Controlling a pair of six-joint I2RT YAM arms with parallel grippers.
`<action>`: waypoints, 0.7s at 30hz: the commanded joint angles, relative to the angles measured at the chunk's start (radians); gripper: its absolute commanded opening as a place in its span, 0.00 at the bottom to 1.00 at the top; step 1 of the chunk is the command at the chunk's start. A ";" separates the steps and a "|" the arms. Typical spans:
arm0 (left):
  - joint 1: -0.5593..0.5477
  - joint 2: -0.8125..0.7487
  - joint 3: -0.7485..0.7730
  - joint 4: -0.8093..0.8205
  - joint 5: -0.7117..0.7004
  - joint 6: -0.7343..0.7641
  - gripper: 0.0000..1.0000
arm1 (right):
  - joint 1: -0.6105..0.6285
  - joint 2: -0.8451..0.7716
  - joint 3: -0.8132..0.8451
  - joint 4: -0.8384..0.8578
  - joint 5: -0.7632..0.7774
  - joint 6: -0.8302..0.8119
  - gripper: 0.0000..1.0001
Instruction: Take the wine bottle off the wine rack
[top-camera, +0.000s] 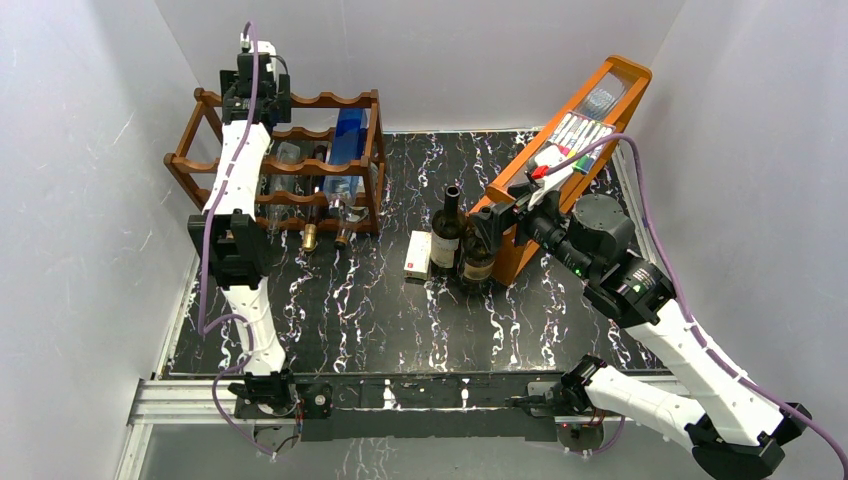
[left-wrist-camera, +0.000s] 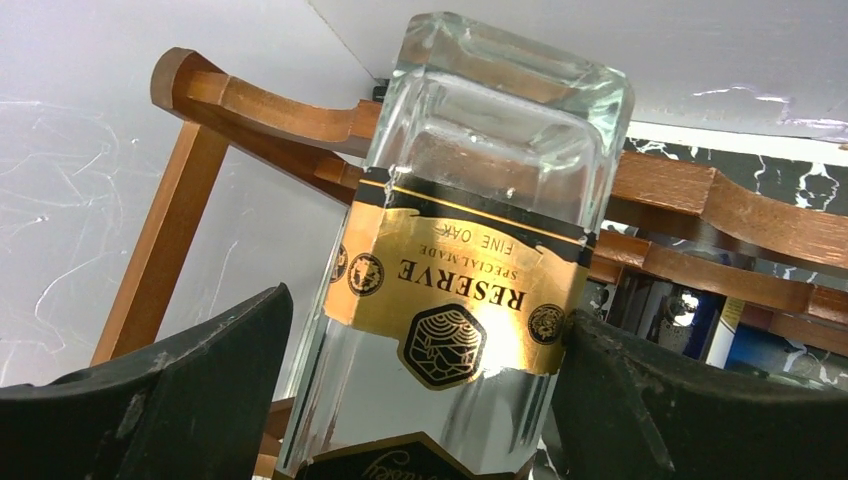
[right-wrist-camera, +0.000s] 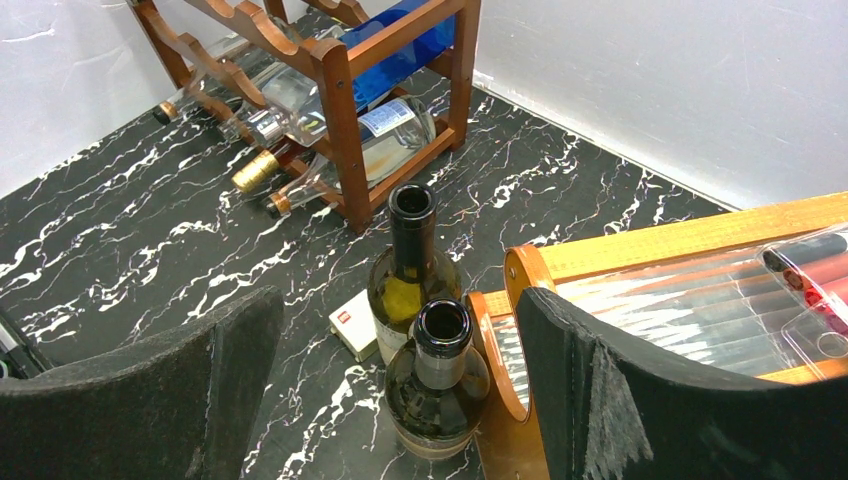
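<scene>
The wine rack (top-camera: 300, 168) is dark reddish-brown wood with wavy rails and stands at the back left; it also shows in the right wrist view (right-wrist-camera: 340, 120). My left gripper (top-camera: 255, 98) is at its top tier. In the left wrist view a clear square bottle (left-wrist-camera: 470, 250) with a gold "RESERVE" label lies on the rack rails (left-wrist-camera: 700, 200), between my left gripper's (left-wrist-camera: 425, 330) open jaws. The right finger (left-wrist-camera: 640, 400) touches the label edge and the left finger (left-wrist-camera: 200, 380) stands a narrow gap off. My right gripper (top-camera: 497, 218) is open and empty, above two upright dark bottles.
Two upright dark bottles (top-camera: 447, 230) (top-camera: 477, 255) and a small white box (top-camera: 418, 253) stand mid-table beside the slanted orange tray stand (top-camera: 580, 130). A blue bottle (top-camera: 348, 140) and other bottles with gold-capped necks (top-camera: 310, 238) lie in the rack. White walls enclose the table.
</scene>
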 joint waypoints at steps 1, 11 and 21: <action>0.009 -0.013 0.049 0.007 0.017 0.001 0.85 | -0.004 -0.007 0.040 0.047 -0.013 -0.007 0.98; 0.009 -0.047 0.039 -0.002 0.023 0.009 0.54 | -0.005 0.003 0.034 0.064 -0.032 0.003 0.98; 0.009 -0.135 0.052 -0.009 0.038 -0.015 0.25 | -0.005 0.016 0.039 0.076 -0.050 0.012 0.98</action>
